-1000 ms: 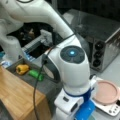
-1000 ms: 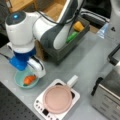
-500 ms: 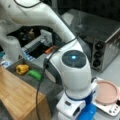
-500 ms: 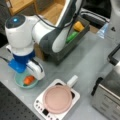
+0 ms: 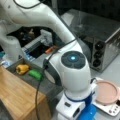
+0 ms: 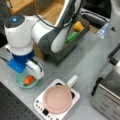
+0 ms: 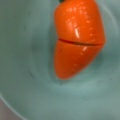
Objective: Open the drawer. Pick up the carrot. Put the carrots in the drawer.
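The hand is seen lowered over a pale green bowl at a front view's lower left, with the carrot lying inside; whether its fingers are parted or closed cannot be told. The carrot is shown loose in the bowl in the wrist view. The drawer is seen open, a yellow item and a green item inside. The smooth carrot could be nudged up the curved bowl wall, or the bowl tipped.
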{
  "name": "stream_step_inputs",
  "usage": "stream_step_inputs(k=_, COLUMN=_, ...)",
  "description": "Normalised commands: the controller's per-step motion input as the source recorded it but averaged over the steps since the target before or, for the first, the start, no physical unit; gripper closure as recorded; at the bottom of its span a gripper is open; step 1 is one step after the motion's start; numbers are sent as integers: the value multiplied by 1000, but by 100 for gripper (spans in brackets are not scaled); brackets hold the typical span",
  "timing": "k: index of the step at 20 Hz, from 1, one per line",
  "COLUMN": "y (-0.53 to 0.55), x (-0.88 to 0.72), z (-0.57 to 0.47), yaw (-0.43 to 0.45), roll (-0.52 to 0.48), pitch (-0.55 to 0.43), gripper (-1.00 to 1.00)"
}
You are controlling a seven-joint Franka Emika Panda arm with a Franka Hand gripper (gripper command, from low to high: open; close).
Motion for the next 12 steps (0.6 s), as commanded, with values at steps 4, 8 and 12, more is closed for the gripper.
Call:
stream_step_inputs(k=4, y=-259, x=279, z=86, yaw=90, roll=60, pitch=135, gripper=-100)
stream_step_inputs(k=8, y=-199, x=290, z=55, yaw=74, roll=53, pitch=121, gripper=-100)
stream_step_inputs(k=12, y=-141, x=308, z=22, yaw=65, roll=44, pitch=96, gripper=-100)
